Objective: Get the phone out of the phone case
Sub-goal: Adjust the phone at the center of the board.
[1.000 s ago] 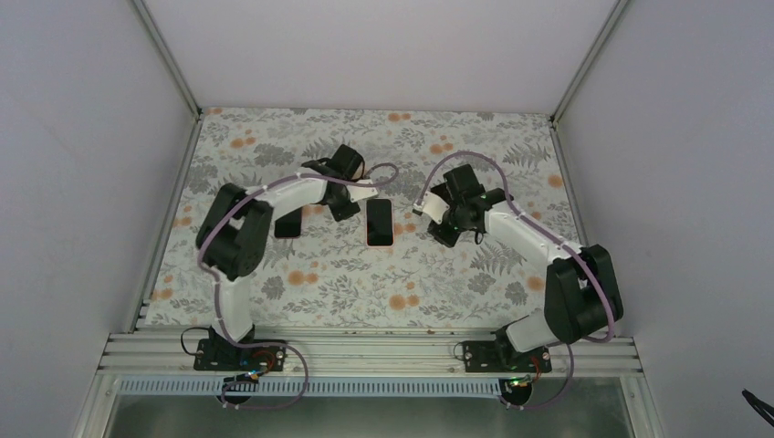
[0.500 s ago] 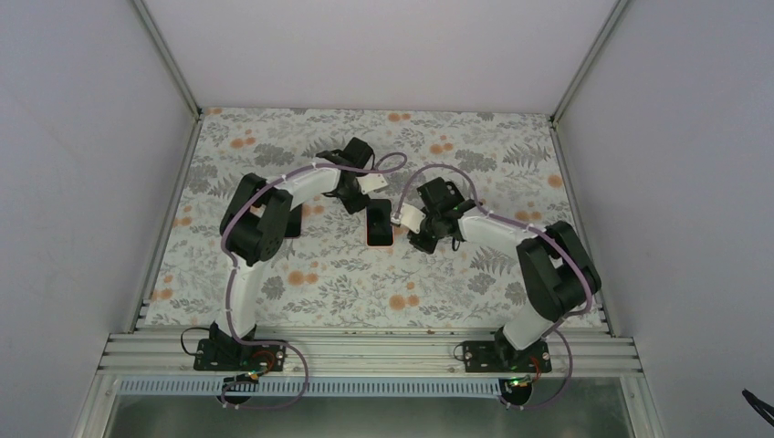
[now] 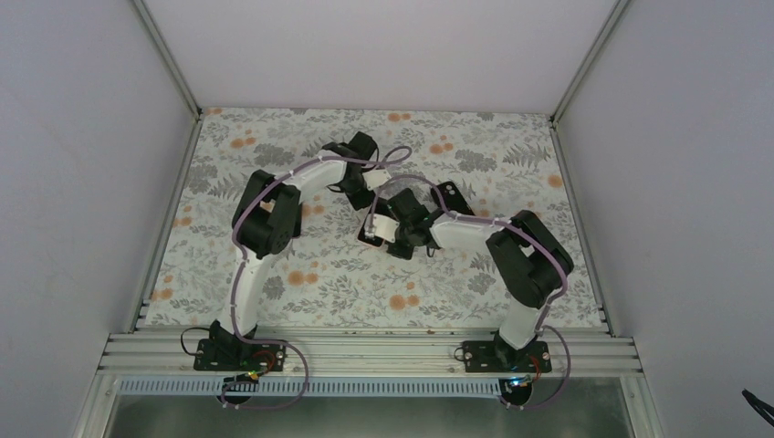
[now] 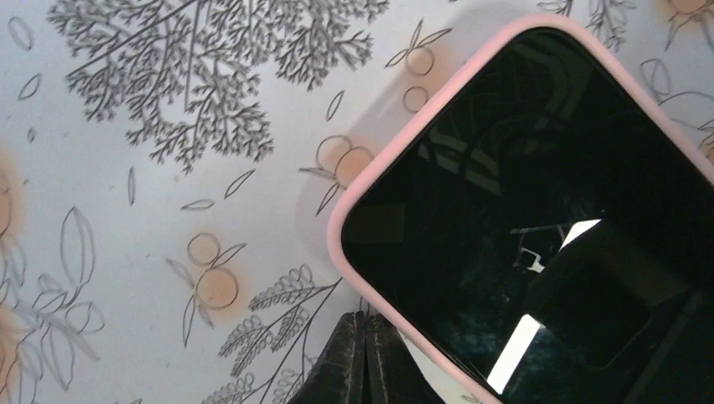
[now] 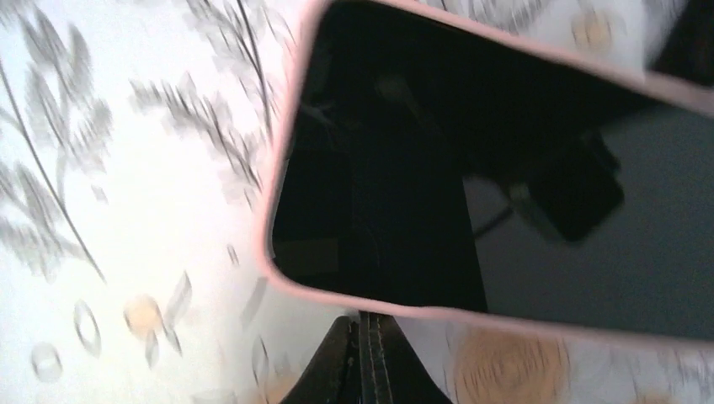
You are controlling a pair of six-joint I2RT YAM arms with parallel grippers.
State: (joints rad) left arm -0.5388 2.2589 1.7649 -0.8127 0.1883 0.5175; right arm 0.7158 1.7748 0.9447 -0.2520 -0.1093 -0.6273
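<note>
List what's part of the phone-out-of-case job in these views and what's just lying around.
Job:
- phone
- pink case still around it
- left gripper, shut, tips near the case edge
- right gripper, shut, tips near the case edge

Not the job:
- floral table cover
- aluminium rail at the near edge

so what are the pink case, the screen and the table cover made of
Case: likely soft silicone or rubber, matte pink rim, no glare. Screen: glass, glossy, with sharp reflections. Table cover: probably printed vinyl or cloth, flat floral pattern; cannot tell which.
</note>
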